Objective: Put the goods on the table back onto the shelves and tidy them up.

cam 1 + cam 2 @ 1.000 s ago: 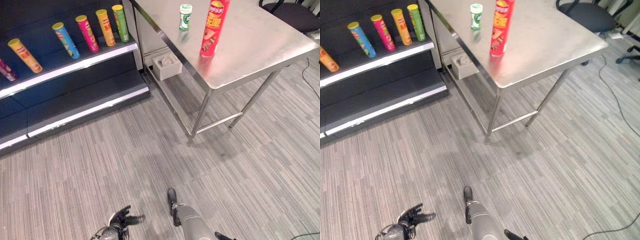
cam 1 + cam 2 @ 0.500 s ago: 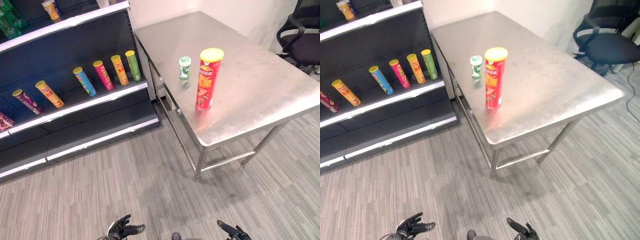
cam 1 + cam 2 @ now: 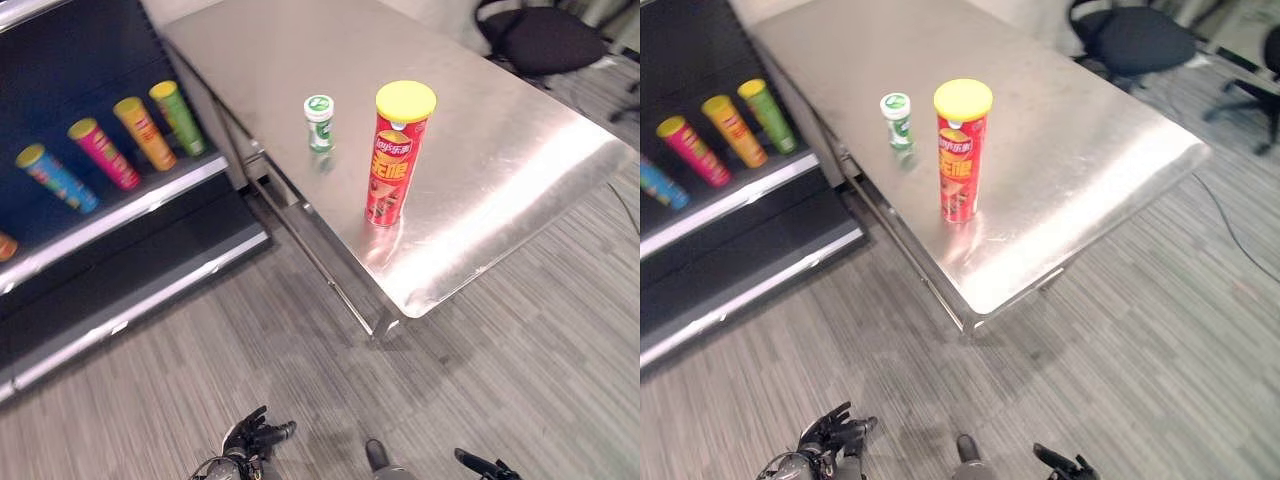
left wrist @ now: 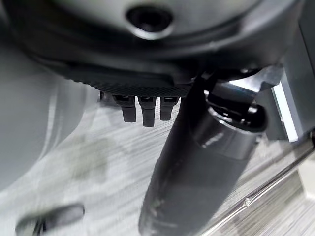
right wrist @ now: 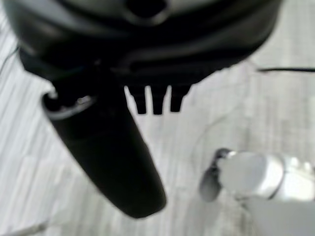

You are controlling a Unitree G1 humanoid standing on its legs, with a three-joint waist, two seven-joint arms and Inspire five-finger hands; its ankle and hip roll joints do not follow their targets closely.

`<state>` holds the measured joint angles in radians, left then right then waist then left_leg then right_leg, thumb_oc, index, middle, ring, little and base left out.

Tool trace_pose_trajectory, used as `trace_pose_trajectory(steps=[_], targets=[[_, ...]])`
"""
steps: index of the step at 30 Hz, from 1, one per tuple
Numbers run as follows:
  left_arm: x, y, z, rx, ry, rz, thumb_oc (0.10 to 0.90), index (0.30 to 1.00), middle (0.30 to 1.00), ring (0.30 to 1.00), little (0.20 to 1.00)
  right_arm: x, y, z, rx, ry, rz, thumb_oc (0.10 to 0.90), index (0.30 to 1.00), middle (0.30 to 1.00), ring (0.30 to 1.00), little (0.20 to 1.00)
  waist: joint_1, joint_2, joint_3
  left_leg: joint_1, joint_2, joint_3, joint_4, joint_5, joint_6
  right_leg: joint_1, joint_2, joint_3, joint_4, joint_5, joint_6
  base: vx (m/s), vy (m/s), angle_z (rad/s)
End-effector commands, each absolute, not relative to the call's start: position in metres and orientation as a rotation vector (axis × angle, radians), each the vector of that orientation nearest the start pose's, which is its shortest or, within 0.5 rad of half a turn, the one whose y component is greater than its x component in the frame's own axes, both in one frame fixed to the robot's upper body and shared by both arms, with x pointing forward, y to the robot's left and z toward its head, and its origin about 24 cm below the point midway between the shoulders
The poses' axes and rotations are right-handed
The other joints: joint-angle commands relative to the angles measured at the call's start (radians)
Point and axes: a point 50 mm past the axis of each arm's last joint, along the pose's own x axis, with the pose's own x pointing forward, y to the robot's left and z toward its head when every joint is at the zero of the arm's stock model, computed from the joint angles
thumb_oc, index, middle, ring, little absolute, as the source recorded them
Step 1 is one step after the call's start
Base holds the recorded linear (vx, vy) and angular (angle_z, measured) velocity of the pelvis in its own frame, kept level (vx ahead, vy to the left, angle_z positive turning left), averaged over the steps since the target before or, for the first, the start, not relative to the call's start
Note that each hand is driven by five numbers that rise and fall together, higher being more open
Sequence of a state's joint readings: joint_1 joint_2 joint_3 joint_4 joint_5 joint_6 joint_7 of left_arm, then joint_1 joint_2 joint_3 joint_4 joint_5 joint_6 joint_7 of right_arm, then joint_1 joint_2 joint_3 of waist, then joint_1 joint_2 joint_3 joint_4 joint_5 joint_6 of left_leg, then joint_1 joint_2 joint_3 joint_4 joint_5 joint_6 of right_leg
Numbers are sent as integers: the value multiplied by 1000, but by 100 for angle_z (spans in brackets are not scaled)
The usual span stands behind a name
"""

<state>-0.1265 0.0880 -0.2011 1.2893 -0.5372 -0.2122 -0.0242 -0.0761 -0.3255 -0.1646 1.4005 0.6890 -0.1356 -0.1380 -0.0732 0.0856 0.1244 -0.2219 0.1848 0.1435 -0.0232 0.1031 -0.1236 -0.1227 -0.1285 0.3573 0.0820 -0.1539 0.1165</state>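
The red can (image 3: 398, 155) stands upright on the worktop (image 3: 520, 150), a small green bottle (image 3: 319, 122) near it. Both hands, left hand (image 3: 252, 440) and right hand (image 3: 1065, 465), hang low with fingers apart, empty.

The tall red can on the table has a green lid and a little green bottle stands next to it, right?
Not quite. The tall red can has a yellow lid, not a green one, as the left eye view shows. The little green bottle does stand near it on the table.
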Motion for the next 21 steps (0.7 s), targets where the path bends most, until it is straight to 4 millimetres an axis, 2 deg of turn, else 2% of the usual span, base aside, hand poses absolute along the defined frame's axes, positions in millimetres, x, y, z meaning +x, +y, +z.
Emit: trace_pose_trajectory(steps=[1, 2, 3, 4, 5, 6, 7, 9, 10, 11, 12, 13, 14, 15, 17, 18, 19, 20, 21], targets=[[172, 182, -140, -74, 850, 131, 800, 900, 900, 900, 900, 96, -268, -152, 360, 1028, -840, 800, 900, 900, 900, 900, 22, -68, 10, 37, -49, 15, 91, -116, 7, -43, -192, -62, -51, 224, 56, 247, 438, -3], [178, 182, -137, -59, 834, 126, 800, 900, 900, 900, 900, 101, -265, -152, 352, 1031, -819, 800, 900, 900, 900, 900, 19, -70, 9, 38, -70, 26, 82, -116, 16, -72, -203, -55, -39, 283, 52, 172, 412, -7], [184, 185, -134, -38, 816, 125, 800, 900, 900, 900, 900, 105, -259, -153, 336, 1040, -795, 800, 900, 900, 900, 900, 20, -75, 11, 51, -90, 55, 59, -119, 27, -114, -218, -53, -29, 369, 45, 128, 384, -24], [188, 189, -132, -27, 807, 134, 800, 900, 900, 900, 900, 111, -255, -152, 331, 1030, -774, 800, 900, 900, 900, 900, 32, -73, 14, 66, -97, 89, 38, -124, 38, -140, -241, -124, -36, 399, 36, 134, 404, -34], [187, 194, -131, -18, 808, 138, 800, 900, 900, 900, 900, 117, -251, -151, 336, 1011, -751, 800, 900, 900, 900, 900, 37, -69, 11, 75, -99, 126, 19, -123, 43, -139, -262, -239, -40, 398, 38, 104, 488, -88], [185, 204, -131, -3, 817, 148, 800, 900, 900, 900, 900, 124, -247, -150, 337, 986, -726, 800, 900, 900, 900, 900, 27, -71, 5, 104, -104, 197, -33, -110, 51, -134, -211, -324, -11, 345, 34, 52, 464, -120], [182, 206, -132, 8, 830, 142, 800, 900, 900, 900, 900, 124, -247, -150, 328, 985, -716, 800, 900, 900, 900, 900, 20, -73, -1, 116, -106, 228, -54, -106, 56, -135, -161, -333, 10, 315, 35, 4, 442, -124], [175, 212, -135, 29, 863, 140, 800, 900, 900, 900, 900, 119, -245, -152, 320, 1004, -709, 800, 900, 900, 900, 900, 14, -71, -5, 124, -108, 272, -64, -106, 65, -134, -49, -339, 50, 236, 27, -8, 248, -77], [175, 212, -135, 29, 863, 140, 800, 900, 900, 900, 900, 119, -245, -152, 320, 1004, -710, 800, 900, 900, 900, 900, 15, -71, -5, 125, -108, 273, -64, -107, 65, -135, -48, -338, 53, 234, 27, 9, 215, -77], [169, 217, -138, 64, 897, 130, 800, 900, 900, 900, 900, 106, -246, -156, 305, 1043, -719, 800, 900, 900, 900, 900, 1, -71, -13, 128, -117, 298, -64, -116, 71, -121, 59, -334, 64, 156, 18, 14, 123, -74], [169, 217, -138, 64, 897, 130, 800, 900, 900, 900, 900, 106, -246, -156, 305, 1043, -719, 800, 900, 900, 900, 900, 1, -71, -12, 130, -117, 298, -64, -117, 71, -121, 59, -333, 66, 155, 18, 26, 164, -66], [167, 218, -138, 80, 908, 118, 800, 900, 900, 900, 900, 100, -247, -157, 297, 1062, -724, 800, 900, 900, 900, 900, -7, -73, -14, 132, -124, 304, -64, -123, 74, -121, 108, -310, 68, 136, 17, 50, 97, -48], [167, 219, -139, 111, 918, 101, 800, 900, 900, 900, 900, 91, -249, -159, 291, 1085, -741, 800, 900, 900, 900, 900, -16, -79, -11, 138, -141, 313, -64, -134, 84, -116, 173, -273, 55, 123, 1, 75, 97, -34], [168, 218, -139, 134, 923, 79, 800, 900, 900, 900, 900, 84, -251, -160, 289, 1101, -752, 800, 900, 900, 900, 900, -19, -83, -7, 145, -154, 308, -64, -141, 92, -115, 191, -262, 50, 121, -11, 84, 56, -18], [170, 216, -138, 129, 915, 78, 800, 900, 900, 900, 900, 79, -251, -161, 298, 1117, -764, 800, 900, 900, 900, 900, -25, -82, -4, 149, -163, 307, -64, -143, 95, -99, 194, -255, 29, 125, -9, 79, -13, -10], [178, 210, -136, 119, 897, 59, 800, 900, 900, 900, 900, 64, -251, -163, 304, 1162, -796, 800, 900, 900, 900, 900, -36, -83, -14, 164, -172, 305, -64, -158, 97, -88, 216, -235, 3, 134, -16, 91, -22, -7], [178, 210, -136, 119, 897, 59, 800, 900, 900, 900, 900, 64, -251, -163, 304, 1161, -797, 800, 900, 900, 900, 900, -35, -82, -12, 166, -172, 305, -64, -159, 97, -86, 216, -234, 2, 134, -16, 289, 31, 1], [183, 202, -134, 115, 877, 20, 800, 900, 900, 900, 900, 51, -253, -165, 301, 1199, -821, 800, 900, 900, 900, 900, -37, -73, -26, 200, -179, 299, -64, -200, 95, -57, 214, -245, -30, 119, -8, 199, 56, 4], [183, 202, -134, 115, 877, 19, 800, 900, 900, 900, 900, 51, -253, -165, 301, 1199, -822, 800, 900, 900, 900, 900, -36, -72, -25, 202, -178, 299, -64, -200, 95, -54, 214, -245, -32, 120, -8, 220, -36, -2]])
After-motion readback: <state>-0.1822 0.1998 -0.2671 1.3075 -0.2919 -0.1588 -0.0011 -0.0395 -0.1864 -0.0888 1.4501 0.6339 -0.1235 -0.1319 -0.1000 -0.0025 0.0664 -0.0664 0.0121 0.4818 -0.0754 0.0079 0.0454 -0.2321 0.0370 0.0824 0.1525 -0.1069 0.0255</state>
